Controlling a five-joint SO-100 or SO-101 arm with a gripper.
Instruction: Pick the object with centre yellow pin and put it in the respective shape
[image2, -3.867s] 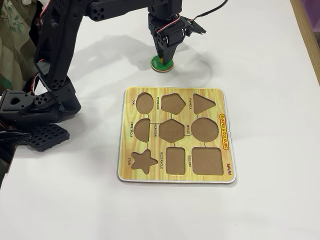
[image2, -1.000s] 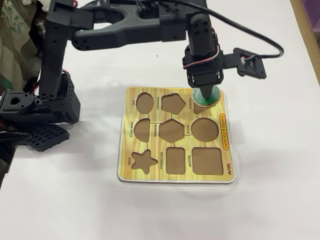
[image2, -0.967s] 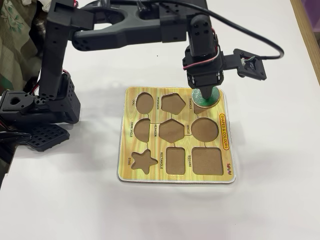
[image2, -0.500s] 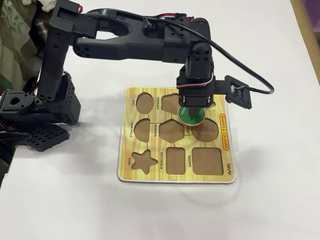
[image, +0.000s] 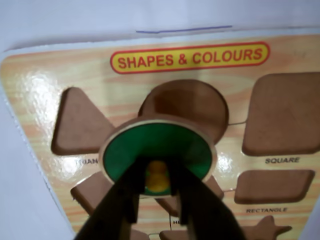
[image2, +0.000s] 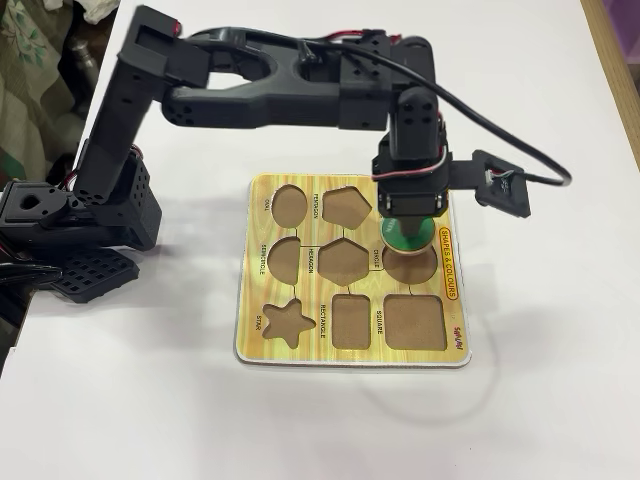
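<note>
Green disc (image: 157, 145), apparently wooden, glossy, yellow-pinned.

A white worktop (image2: 540, 400) fills the fixed view, with a wooden strip (image2: 618, 60) along its right edge and patterned cloth (image2: 30, 60) at top left.

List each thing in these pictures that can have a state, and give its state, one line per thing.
Green circle piece: lifted, held by its yellow pin, over the board, not seated.
Gripper: jaws shut on the pin.
Circle recess: empty, partly hidden by the piece.
Square recess: empty.
Rectangle recess: empty.
Star recess: empty.
Shape board: flat on the table, every recess in view unfilled.
</note>
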